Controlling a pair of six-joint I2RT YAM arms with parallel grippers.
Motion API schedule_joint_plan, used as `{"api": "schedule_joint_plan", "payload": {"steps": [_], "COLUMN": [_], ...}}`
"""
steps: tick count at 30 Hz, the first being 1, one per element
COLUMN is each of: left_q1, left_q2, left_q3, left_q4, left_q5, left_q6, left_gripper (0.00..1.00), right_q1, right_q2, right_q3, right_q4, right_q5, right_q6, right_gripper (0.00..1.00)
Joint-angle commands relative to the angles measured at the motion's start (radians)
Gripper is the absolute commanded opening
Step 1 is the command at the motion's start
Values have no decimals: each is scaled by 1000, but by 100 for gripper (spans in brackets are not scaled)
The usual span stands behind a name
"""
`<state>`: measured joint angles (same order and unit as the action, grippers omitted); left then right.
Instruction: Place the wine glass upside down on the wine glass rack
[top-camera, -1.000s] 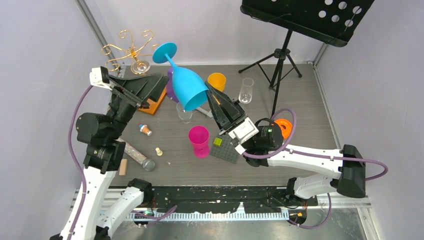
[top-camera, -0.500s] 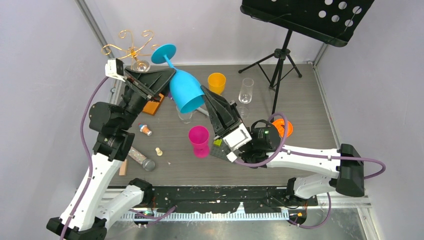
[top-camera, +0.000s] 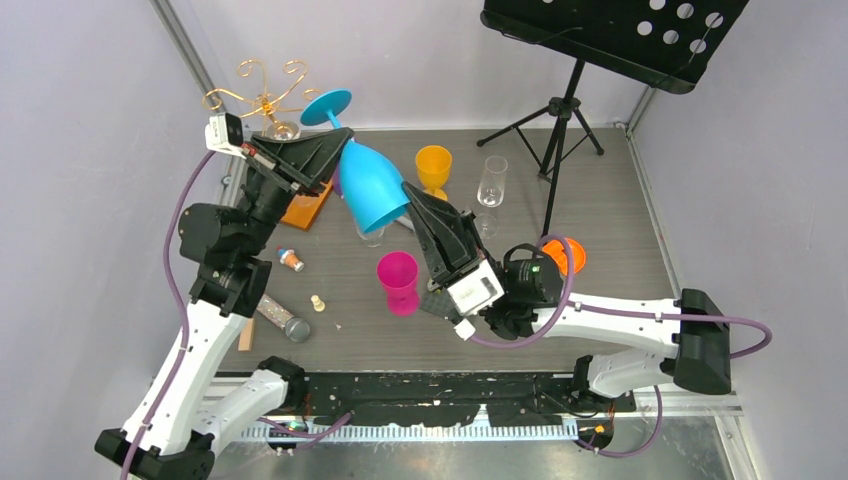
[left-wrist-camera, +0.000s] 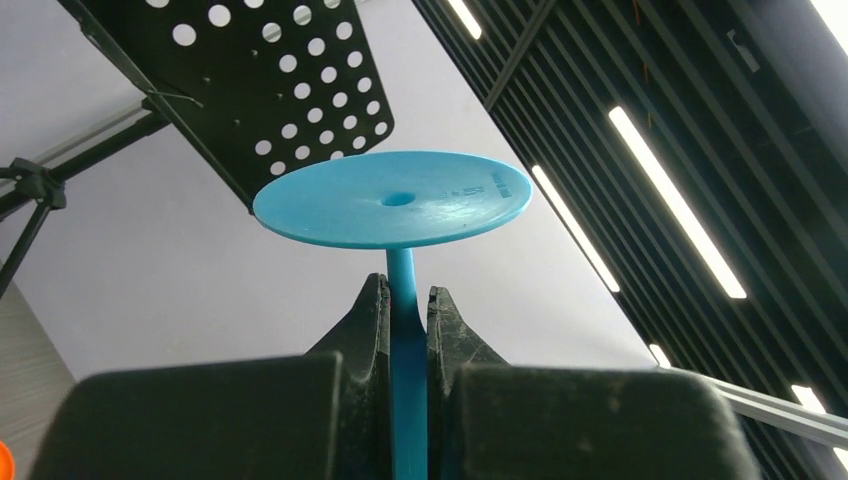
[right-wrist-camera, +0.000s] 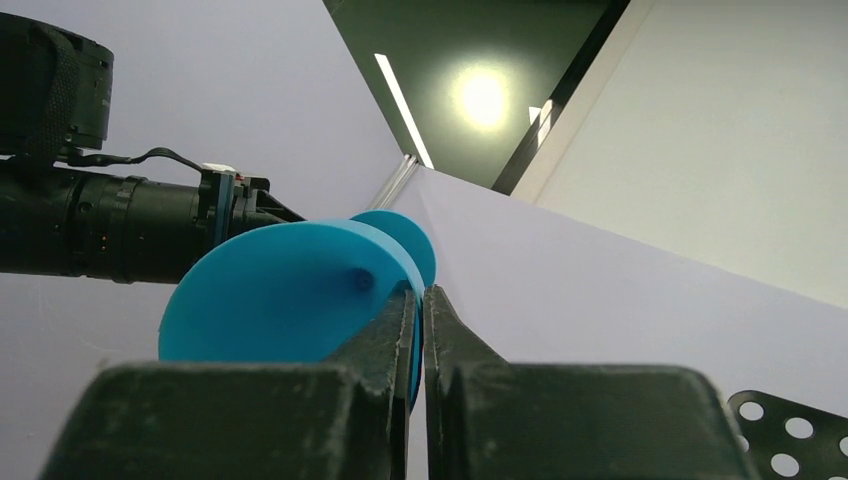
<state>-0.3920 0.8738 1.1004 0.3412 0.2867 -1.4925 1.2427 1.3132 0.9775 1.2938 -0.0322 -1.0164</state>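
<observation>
The wine glass (top-camera: 370, 185), bright blue, is held in the air over the far-left part of the table (top-camera: 600, 215). It is tilted, with its round foot pointing up toward 11 o'clock and its mouth facing down toward 4 o'clock.

The left gripper (top-camera: 343, 140) is clamped on the thin stem just below the foot. In the left wrist view its two fingers (left-wrist-camera: 372, 330) press the stem from both sides, and the foot spreads out flat above them. The right gripper (top-camera: 408, 190) comes in from 5 o'clock and is closed on the rim of the bowl. In the right wrist view its fingers (right-wrist-camera: 398, 320) stand almost together, with the blue wall pinched between them.

The rack (top-camera: 262, 97), a gold wire stand with curled arms, stands at 10 o'clock from the glass, close to the foot but apart from it. Its orange base is partly hidden behind the left gripper.

Farther out:
- An orange cup (top-camera: 433, 163) stands at 2 o'clock from the bowl.
- A clear glass (top-camera: 491, 180) stands just beyond the orange cup at 3 o'clock.
- A pink cup (top-camera: 398, 280) stands at 6 o'clock.
- A black music stand (top-camera: 610, 30) rises at the far right.
</observation>
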Motion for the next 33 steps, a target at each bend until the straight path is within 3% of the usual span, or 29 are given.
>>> {"api": "schedule_joint_plan", "payload": {"steps": [1, 10, 14, 18, 25, 28, 33], "left_q1": [-11, -11, -11, -10, 19, 49, 159], "left_q2": [3, -8, -22, -39, -51, -67, -169], "left_q3": [-13, -37, -39, -37, -34, -33, -33], "left_q4": [117, 208, 195, 156, 116, 92, -22], "left_q5": [74, 80, 71, 52, 45, 53, 72], "left_q6": [23, 76, 115, 154, 205, 246, 419], "left_gripper": [0, 0, 0, 0, 0, 0, 0], "right_q1": [9, 8, 9, 9, 8, 9, 7], "right_q2": [-9, -33, -47, -61, -82, -96, -126], "right_q3": [-19, -59, -70, -80, -103, -118, -160], "right_q4": [-17, -28, -41, -58, -87, -96, -115], "right_q5": [-18, -24, -11, -3, 14, 25, 103], "right_q6": [-1, -14, -15, -19, -22, -22, 10], "right_gripper": [5, 6, 14, 33, 47, 57, 62]}}
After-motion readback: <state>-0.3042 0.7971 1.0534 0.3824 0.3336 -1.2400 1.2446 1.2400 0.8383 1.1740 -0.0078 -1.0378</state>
